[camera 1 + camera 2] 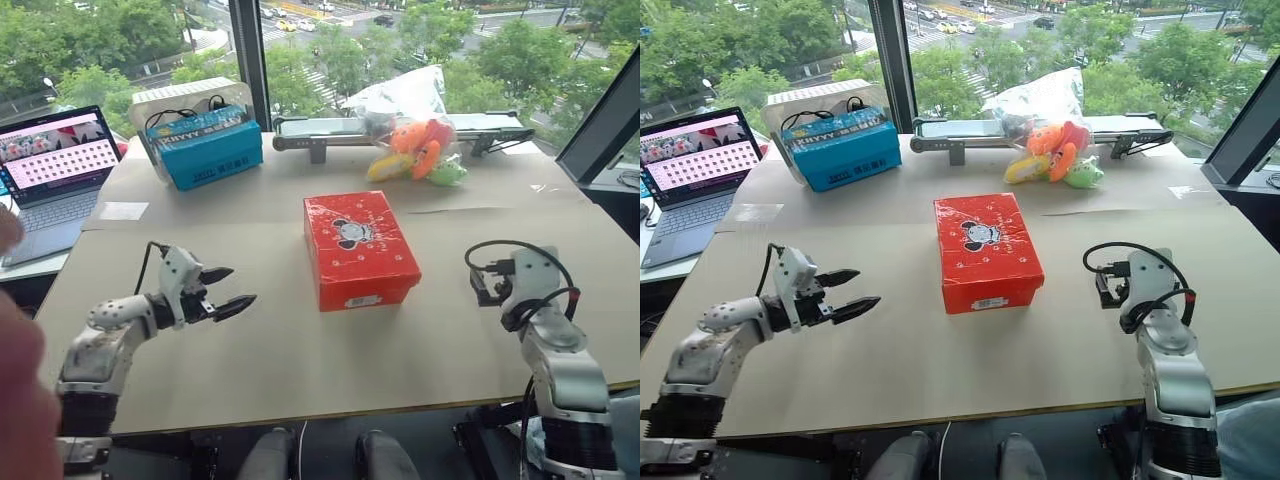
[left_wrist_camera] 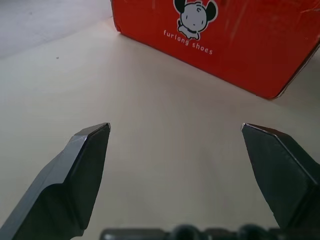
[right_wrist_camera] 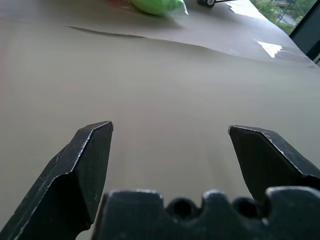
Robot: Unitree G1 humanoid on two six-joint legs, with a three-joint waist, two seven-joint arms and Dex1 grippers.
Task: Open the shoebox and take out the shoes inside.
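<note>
Mid-table, on the brown cardboard sheet (image 1: 300, 370), sits the shoebox (image 1: 357, 247): red, lid down flat, mouse print up, white end label facing me. Shoes presumably inside; can't see them w/ the lid shut, so nothing of the task is done yet.

I've got both arms moving either side of the box, well apart from it. Left gripper (image 1: 222, 289) moves above the sheet on the box's left, tips aimed across toward its long side, jaws spread wide w/ nothing between them. Its wrist cam looks straight at that red side wall, so it's lined up for an approach along the table. Right gripper (image 3: 170, 132) is out on the box's right, pointing away from me over bare sheet, fingers also wide apart and empty.

Reckon I'm getting ready: open jaws on both flanks so I can steady one side and lift the lid edge w/ the other.

Blue box (image 1: 210, 148), plush toys (image 1: 418, 150) and laptop (image 1: 55, 175) sit further back or off to the left, out of the way.
</note>
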